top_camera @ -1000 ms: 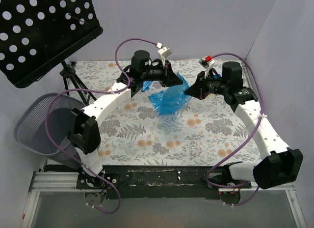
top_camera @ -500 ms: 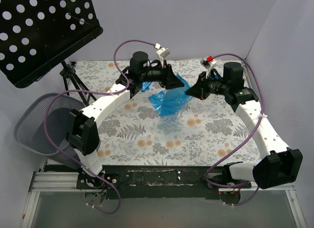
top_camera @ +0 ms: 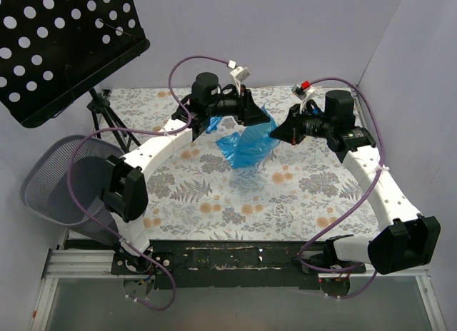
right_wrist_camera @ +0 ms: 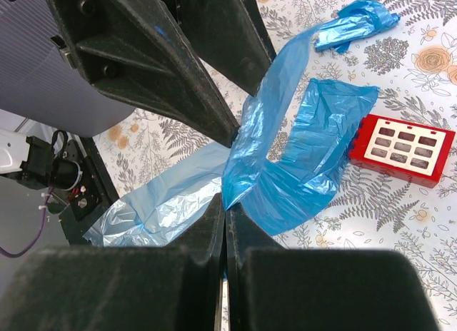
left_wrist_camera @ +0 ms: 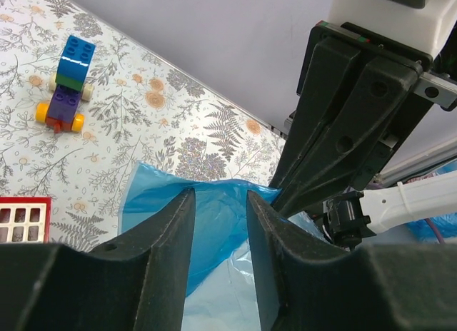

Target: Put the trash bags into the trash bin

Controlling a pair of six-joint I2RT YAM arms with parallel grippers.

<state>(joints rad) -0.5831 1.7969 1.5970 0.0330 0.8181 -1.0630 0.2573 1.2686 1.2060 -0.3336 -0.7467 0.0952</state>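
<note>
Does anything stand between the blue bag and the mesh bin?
In the top view, only the left arm's white link lies between the trash bag and the trash bin; no loose object does.

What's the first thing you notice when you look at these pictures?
The shiny blue trash bag jumps out, bunched between the two arms over the far middle of the flowery table: the right gripper is shut on it, and the left gripper stands open around a fold. Then the big black music stand with round holes, top left, and the grey mesh trash bin beside the table's left edge.
</note>
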